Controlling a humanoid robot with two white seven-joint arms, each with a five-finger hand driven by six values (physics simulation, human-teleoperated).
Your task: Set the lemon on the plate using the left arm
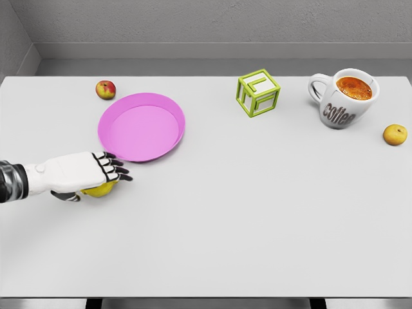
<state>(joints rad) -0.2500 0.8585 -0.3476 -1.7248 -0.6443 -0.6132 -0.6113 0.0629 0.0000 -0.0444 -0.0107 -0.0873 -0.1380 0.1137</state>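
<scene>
A yellow lemon (101, 189) lies on the white table just below the near-left rim of the pink plate (168, 108). My left hand (103, 175) comes in from the left edge and lies over the lemon, its dark-tipped fingers curled across the top and the thumb under its left side. Only the lemon's lower edge shows beneath the hand. The lemon still rests on the table surface. The right arm is out of view.
A red-yellow apple (105, 89) sits behind the plate at the far left. A green open-frame cube (257, 93) stands at the back centre. A white coffee mug (344, 98) and a small orange fruit (394, 134) are at the right.
</scene>
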